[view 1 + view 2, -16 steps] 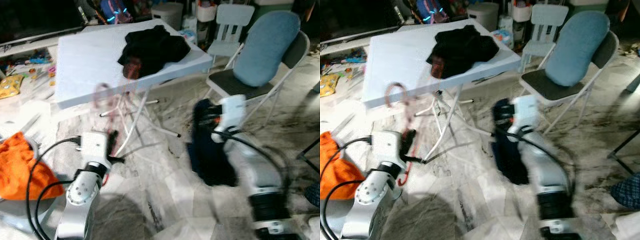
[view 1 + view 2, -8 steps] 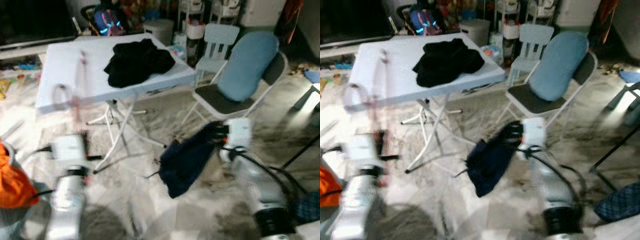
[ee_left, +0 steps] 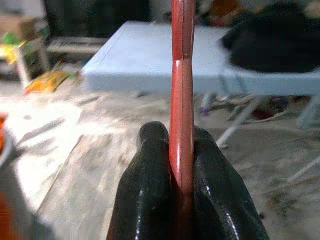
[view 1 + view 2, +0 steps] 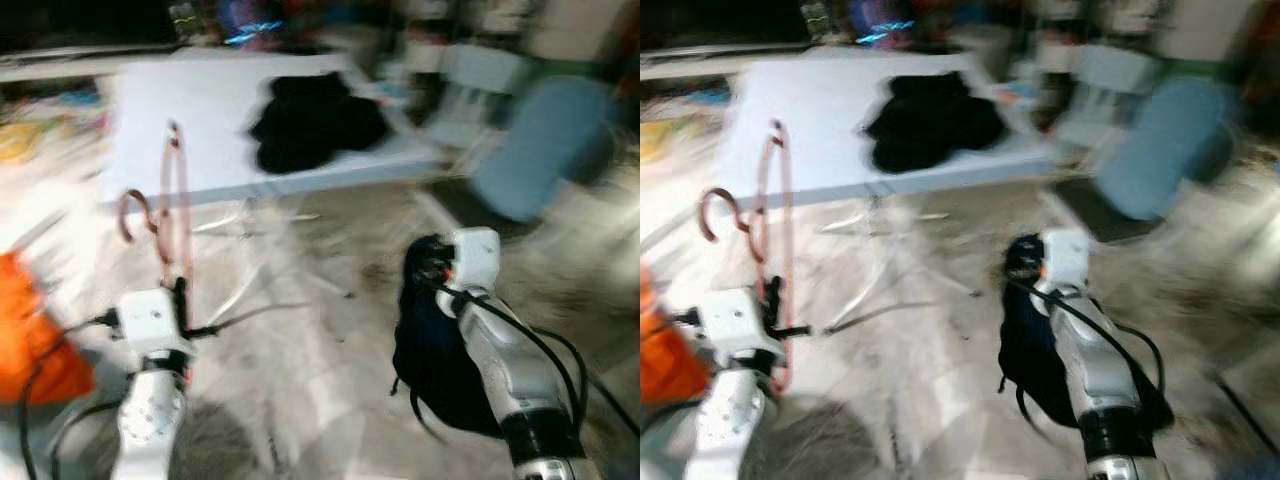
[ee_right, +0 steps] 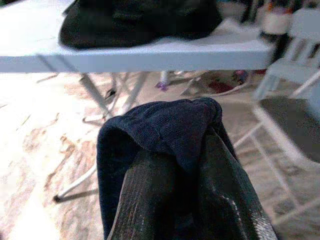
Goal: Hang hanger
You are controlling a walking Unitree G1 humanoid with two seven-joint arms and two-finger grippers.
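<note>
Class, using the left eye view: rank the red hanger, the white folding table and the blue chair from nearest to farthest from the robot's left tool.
1. Red hanger: clamped in the left tool.
2. White folding table: beyond it, ahead.
3. Blue chair: far across on the robot's right.

One red hanger (image 4: 170, 210), one dark garment (image 4: 435, 350) hanging, one black clothing heap (image 4: 315, 120) on one white worktop (image 4: 190, 130), two chairs, blurred.
</note>
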